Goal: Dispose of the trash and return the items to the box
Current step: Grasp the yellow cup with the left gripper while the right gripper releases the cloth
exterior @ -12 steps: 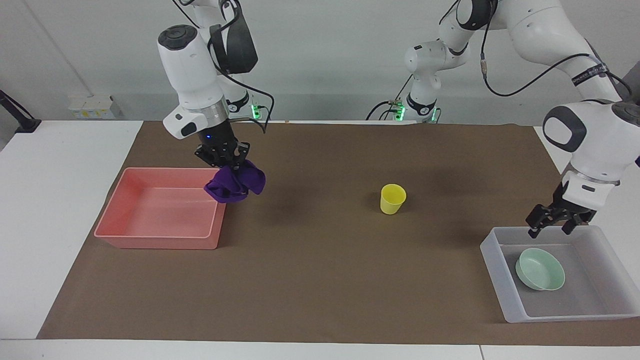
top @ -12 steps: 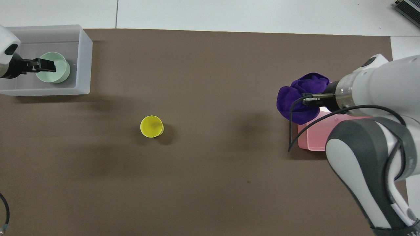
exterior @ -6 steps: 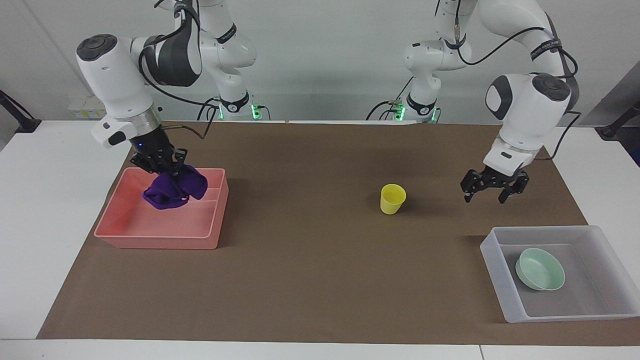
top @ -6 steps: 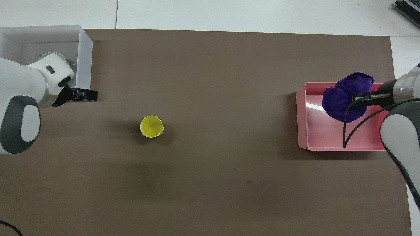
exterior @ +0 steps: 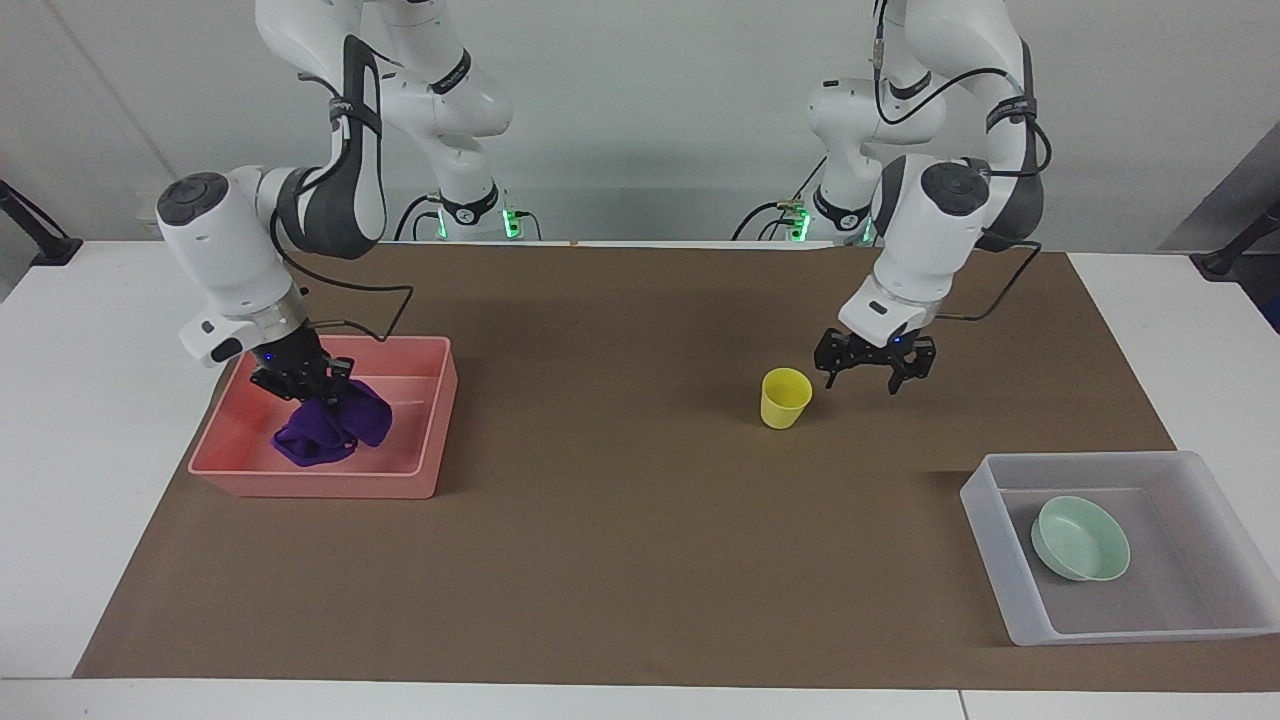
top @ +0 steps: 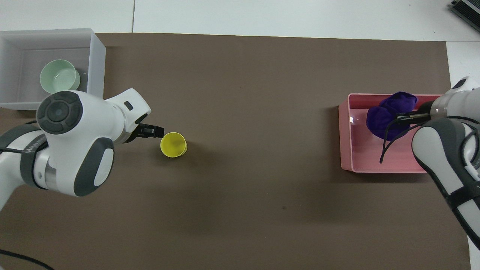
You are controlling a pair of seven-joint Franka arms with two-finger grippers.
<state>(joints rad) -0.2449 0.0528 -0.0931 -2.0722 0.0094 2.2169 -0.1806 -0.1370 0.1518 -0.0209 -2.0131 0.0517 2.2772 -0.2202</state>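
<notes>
My right gripper [exterior: 303, 388] [top: 404, 117] is shut on the deep-purple cloth wad [exterior: 330, 432] [top: 390, 114] and holds it low inside the pink bin [exterior: 310, 486] [top: 347, 142]; the wad's lower folds seem to touch the bin's floor. The yellow cup [exterior: 786, 398] [top: 173, 144] stands upright on the brown mat near the middle. My left gripper [exterior: 872, 373] [top: 155, 131] is open and empty, well above the mat beside the cup, toward the left arm's end of the table, not touching it. The mint-green bowl [exterior: 1080, 538] [top: 60, 76] lies in the translucent box [exterior: 1000, 565] [top: 97, 67].
The brown mat [exterior: 620, 520] covers most of the table. The pink bin stands at the right arm's end and the translucent box at the left arm's end, farther from the robots than the cup. White table shows around the mat.
My right gripper has carried the purple wad over the pink bin and lowered it inside. My left gripper has left the box, where the bowl stays, and moved beside the yellow cup.
</notes>
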